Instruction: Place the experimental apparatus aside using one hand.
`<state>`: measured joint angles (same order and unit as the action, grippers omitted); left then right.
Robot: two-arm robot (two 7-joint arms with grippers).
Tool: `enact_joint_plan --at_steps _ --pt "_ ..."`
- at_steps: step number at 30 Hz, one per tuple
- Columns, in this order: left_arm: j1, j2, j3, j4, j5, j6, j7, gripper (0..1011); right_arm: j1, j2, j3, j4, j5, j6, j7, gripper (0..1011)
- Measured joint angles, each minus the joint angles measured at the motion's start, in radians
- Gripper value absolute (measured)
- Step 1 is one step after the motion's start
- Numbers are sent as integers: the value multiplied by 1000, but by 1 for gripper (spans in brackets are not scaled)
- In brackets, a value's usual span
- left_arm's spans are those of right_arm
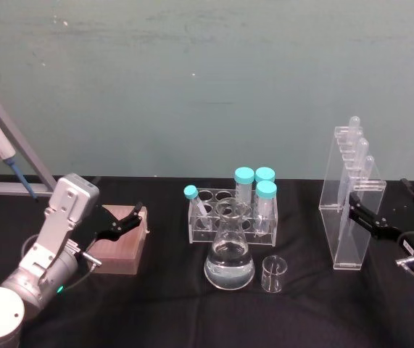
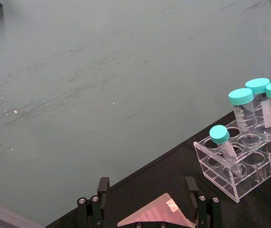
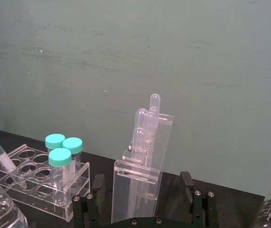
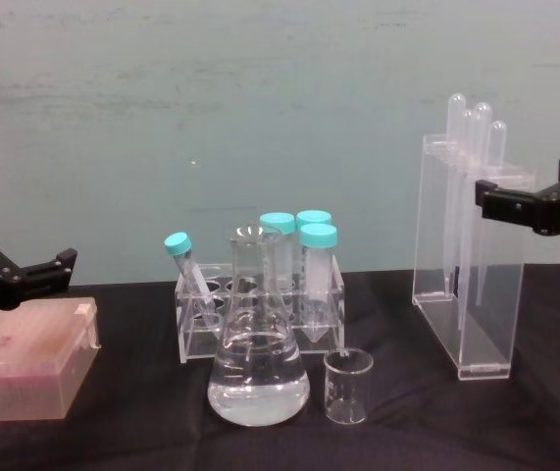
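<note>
Your right gripper point(image 3: 142, 179) is spread wide at the acrylic stand point(image 1: 348, 210), gripping nothing; you can't tell whether it touches.
The stand, right of the conical flask point(image 1: 229, 254), blurs its pipettes' point(image 1: 353, 134) lower ends. Behind the flask, teal-capped tubes point(image 2: 242, 111) read 40 and 30. The flask holds clear liquid, with the small beaker point(image 1: 273, 274) just right. Far left, your left gripper point(image 2: 147, 184) gapes, empty.

Bare table point(image 1: 304, 293) separates beaker point(image 1: 273, 274) from acrylic stand point(image 1: 341, 217).
</note>
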<state>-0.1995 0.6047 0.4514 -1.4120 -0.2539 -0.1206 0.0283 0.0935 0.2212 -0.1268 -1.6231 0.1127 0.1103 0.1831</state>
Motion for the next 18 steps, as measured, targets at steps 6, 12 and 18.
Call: enact_joint_plan --at_steps 6,12,18 --pt "0 0 0 0 0 0 0 1000 -2 9 4 0 -4 1 2 1000" --pt "0 0 0 0 0 0 0 1000 -3 9 4 0 -4 1 3 1000" --pt "0 0 0 0 0 0 0 1000 -3 8 3 -1 -4 1 3 1000"
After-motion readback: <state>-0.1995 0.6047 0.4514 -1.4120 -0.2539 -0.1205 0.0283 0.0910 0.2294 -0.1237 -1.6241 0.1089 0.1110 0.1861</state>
